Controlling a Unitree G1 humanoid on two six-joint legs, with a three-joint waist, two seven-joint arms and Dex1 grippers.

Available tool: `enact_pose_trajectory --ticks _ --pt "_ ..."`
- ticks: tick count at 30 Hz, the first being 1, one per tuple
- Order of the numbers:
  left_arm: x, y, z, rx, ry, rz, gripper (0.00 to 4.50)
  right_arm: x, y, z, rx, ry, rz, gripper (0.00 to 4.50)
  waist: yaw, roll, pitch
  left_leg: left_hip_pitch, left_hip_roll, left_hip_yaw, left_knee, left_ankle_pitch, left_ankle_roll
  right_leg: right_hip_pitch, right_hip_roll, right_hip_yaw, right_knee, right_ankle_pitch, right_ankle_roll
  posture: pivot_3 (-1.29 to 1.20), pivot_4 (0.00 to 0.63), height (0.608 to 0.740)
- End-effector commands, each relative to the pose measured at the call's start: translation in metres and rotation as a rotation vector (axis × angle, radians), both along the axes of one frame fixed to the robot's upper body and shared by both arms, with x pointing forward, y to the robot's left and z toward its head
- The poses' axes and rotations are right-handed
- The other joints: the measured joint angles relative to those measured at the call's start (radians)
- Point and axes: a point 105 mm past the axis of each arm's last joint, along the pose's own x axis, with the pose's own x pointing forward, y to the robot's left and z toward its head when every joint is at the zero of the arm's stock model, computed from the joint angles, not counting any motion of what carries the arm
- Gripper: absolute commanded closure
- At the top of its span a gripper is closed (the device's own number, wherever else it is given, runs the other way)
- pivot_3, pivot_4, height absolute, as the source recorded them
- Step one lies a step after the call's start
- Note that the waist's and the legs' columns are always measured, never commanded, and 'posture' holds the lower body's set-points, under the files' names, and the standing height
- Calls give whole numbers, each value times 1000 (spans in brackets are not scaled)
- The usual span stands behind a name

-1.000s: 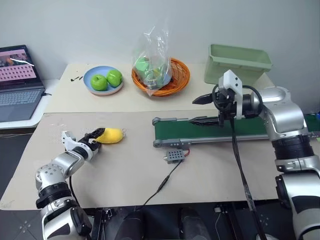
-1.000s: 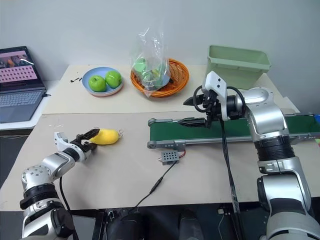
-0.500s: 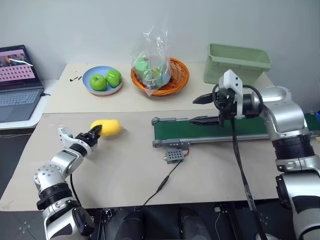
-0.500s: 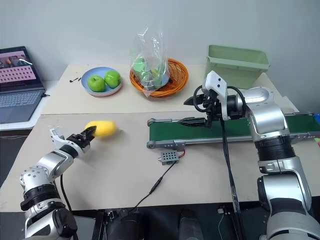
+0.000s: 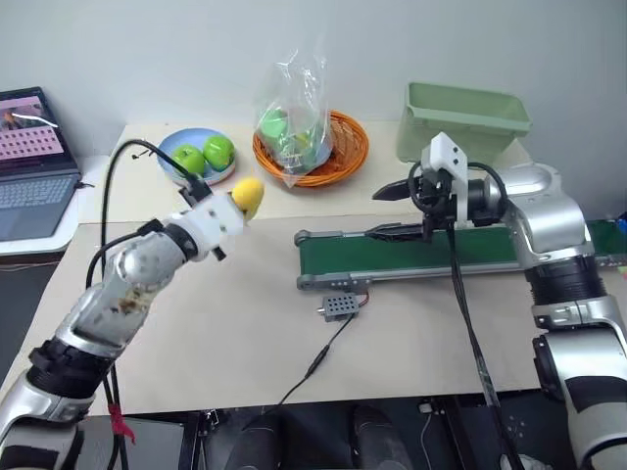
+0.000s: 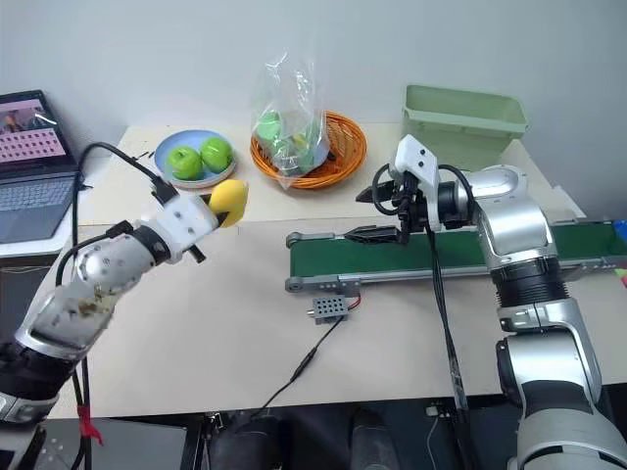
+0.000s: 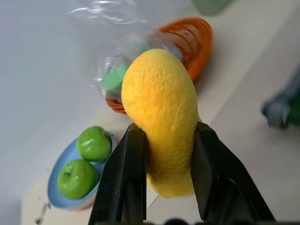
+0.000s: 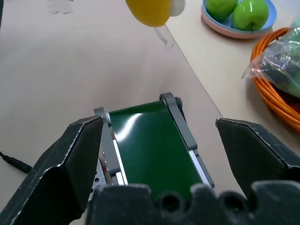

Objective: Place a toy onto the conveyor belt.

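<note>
The toy point(image 7: 161, 119) looks soft and light: its fuzzy yellow skin dents a little where the two black fingers point(image 7: 123, 180) press into it, so it should squash rather than slip and needs no hard squeeze. The left gripper point(image 5: 238, 199) is pinching it across the narrower lower part of the body, which seems a fair place to hold, since the felt-like surface gives friction and the fat end bulges out beyond the fingertips. Taking the conveyor belt point(image 5: 431, 253) as the mark, the toy hangs in the air well apart from the belt's near roller end, off to the robot's left of it and raised above table height, roughly level with the blue plate of green apples point(image 5: 201, 157) behind it. Its long axis runs along the fingers, rounded end pointing away from the wrist and up; the pointed tip I cannot make out, as it lies down between the fingers. The right gripper point(image 5: 396, 211) hovers over the belt's left end with its fingers spread wide and nothing between them. The toy must yet travel rightward to reach the belt.
</note>
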Motion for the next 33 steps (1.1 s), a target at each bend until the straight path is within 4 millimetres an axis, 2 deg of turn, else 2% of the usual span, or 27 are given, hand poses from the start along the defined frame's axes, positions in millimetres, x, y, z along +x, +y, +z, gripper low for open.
enact_pose_trajectory --ticks 1,2,5,8,11,17,20,25,30,33 --pt "-18 -5 3 369 -299 -129 3224 -3 4 16 8 -70 31 0 -1 0 0 0 1 0 0 0 0 0 1 0 0 0 0 0 150 740" --pt "-22 -4 -3 441 -339 -164 3224 -3 4 15 8 -68 30 0 -2 0 0 0 1 0 -1 0 0 0 1 0 0 0 0 0 150 740" --pt "-27 -4 -13 509 -404 -218 3224 -3 4 14 8 -67 28 0 3 0 0 0 1 1 -1 -1 1 0 0 0 0 0 0 0 150 740" --pt "-30 1 -29 533 -406 -253 3224 -3 4 14 8 -69 26 0 6 0 0 -1 1 1 0 -1 1 0 0 -1 0 0 0 0 150 740" --pt "-24 1 -52 573 -373 -275 3224 -3 2 15 11 -74 18 0 8 0 0 -2 1 0 0 -1 2 0 0 -2 2 0 0 0 150 740" --pt "-14 -32 -47 539 -444 -374 3224 -7 -3 13 20 -75 -8 0 13 0 0 -4 1 0 3 -1 2 1 0 -4 4 0 0 0 150 740" --pt "-6 -58 -53 542 -441 -461 3224 -9 -5 12 29 -75 -20 0 15 0 0 -3 1 0 3 -1 2 1 0 -4 4 0 0 0 150 740" --pt "3 -91 -42 507 -490 -551 3224 -13 -9 13 40 -82 -46 0 12 0 0 -4 0 0 5 -1 3 1 0 -4 5 0 1 0 150 740" --pt "7 -110 -57 542 -457 -638 3224 -18 -15 12 49 -80 -81 0 4 0 0 -3 0 0 5 -1 3 1 0 -3 5 0 1 0 150 740" --pt "9 -114 -63 560 -451 -656 3224 -21 -18 12 46 -79 -92 0 2 0 0 -3 0 0 5 -1 3 1 0 -3 6 0 1 0 150 740"
